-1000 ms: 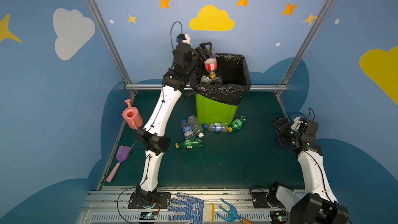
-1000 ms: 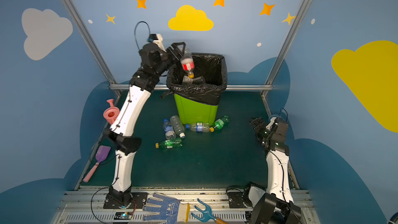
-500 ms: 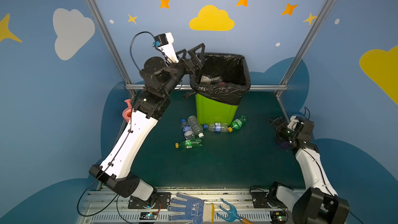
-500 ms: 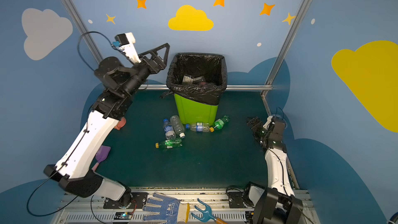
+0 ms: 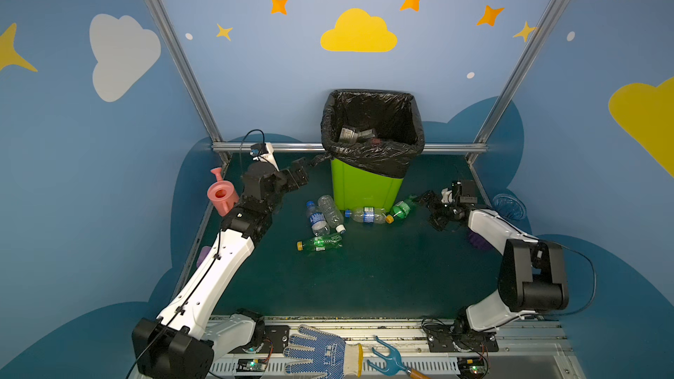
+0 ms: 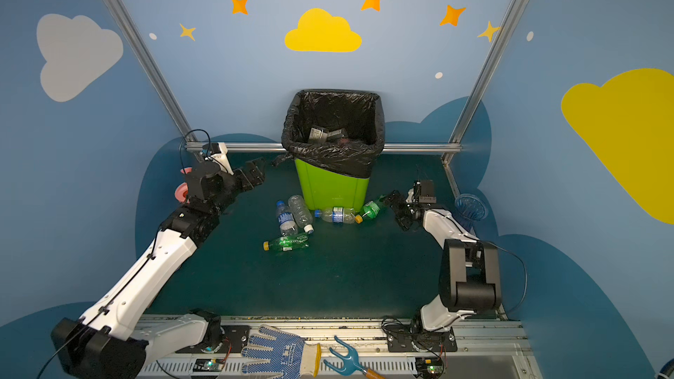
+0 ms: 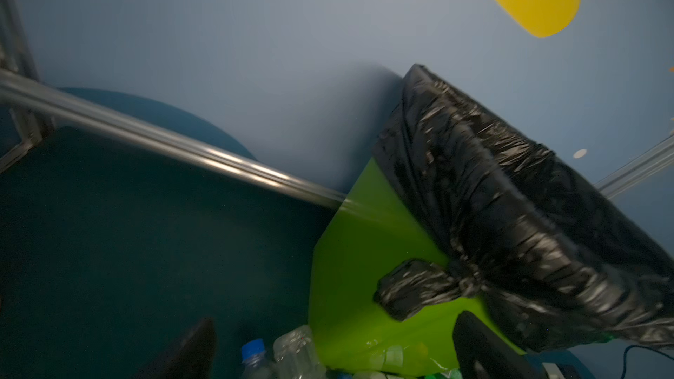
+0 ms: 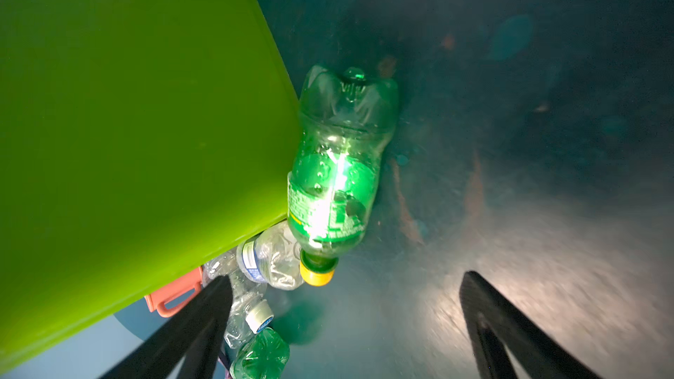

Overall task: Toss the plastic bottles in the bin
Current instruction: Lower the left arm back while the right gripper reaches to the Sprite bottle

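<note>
The lime-green bin point(image 5: 366, 185) point(image 6: 330, 187) with its black bag stands at the back; a few bottles point(image 5: 355, 134) lie inside. Several plastic bottles lie on the floor at its foot: two clear ones point(image 5: 316, 217), a blue-labelled one point(image 5: 366, 215), a green one point(image 5: 321, 243), and a green one with a yellow cap point(image 5: 401, 208) point(image 8: 335, 176) against the bin's corner. My left gripper point(image 5: 305, 173) point(image 7: 335, 326) hangs open and empty, left of the bin. My right gripper point(image 5: 428, 211) point(image 8: 346, 282) is open, low, just right of the yellow-capped green bottle.
A pink watering can point(image 5: 220, 195) stands at the left wall behind my left arm. A ribbed blue vase point(image 5: 508, 205) sits at the right wall. A metal rail point(image 5: 277, 146) runs behind the bin. A dotted glove point(image 5: 321, 355) and a blue fork tool point(image 5: 388, 359) lie at the front.
My left gripper let a red-labelled bottle go over the bin, then swung down to the left of it. My right gripper moved left towards the green bottle.
</note>
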### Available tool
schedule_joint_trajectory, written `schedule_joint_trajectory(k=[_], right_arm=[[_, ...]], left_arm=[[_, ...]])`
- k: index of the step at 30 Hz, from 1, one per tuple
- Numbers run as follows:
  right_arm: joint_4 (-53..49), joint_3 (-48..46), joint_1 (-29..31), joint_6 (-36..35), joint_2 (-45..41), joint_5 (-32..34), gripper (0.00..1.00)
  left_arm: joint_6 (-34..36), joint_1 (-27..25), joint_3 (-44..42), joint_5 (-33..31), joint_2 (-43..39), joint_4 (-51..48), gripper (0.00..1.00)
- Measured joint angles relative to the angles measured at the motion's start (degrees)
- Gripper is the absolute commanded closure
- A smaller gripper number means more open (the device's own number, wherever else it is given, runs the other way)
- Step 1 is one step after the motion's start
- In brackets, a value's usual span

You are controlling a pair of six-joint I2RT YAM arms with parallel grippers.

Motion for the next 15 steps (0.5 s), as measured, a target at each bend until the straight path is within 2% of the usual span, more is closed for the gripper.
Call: schedule_joint_trajectory(k=[5, 11, 15], right_arm=[[-1.5, 5.3, 2.2, 0.7, 7.0, 1.2, 0.07], [-5.1, 10.7, 4.2, 0.3, 13.0, 3.5, 0.1], [-7.6, 13.9, 5.0, -0.7, 16.0, 4.7, 0.1]], left_arm=[[-1.9, 2.6, -8.0, -1.0, -4.8, -2.4, 0.0], [-3.3, 3.3, -14.7, -2.2, -4.1, -5.5, 0.0], [-3.7, 3.4, -15.7, -2.5, -3.5, -6.4, 0.0]])
